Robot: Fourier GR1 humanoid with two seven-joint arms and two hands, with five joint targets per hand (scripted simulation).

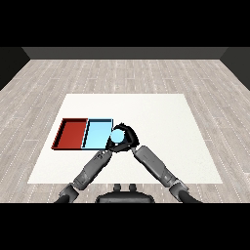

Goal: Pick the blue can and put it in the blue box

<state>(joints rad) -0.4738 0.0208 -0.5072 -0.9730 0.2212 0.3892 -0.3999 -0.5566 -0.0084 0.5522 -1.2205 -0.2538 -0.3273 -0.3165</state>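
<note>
Both forearms reach in from the near edge of the white surface (161, 146) toward the blue tray (96, 134). Right hand (128, 139) has its fingers curled round the blue can (117, 136), held just beside the tray's right edge, probably so it can be carried over the rim. Left hand (103, 155) sits just below the tray; its fingers I cannot tell. Red tray (71, 133) lies on the blue tray's left side.

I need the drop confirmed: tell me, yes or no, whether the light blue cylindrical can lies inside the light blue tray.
No: the light blue cylindrical can sits in the right hand, at the light blue tray's right edge.
</note>
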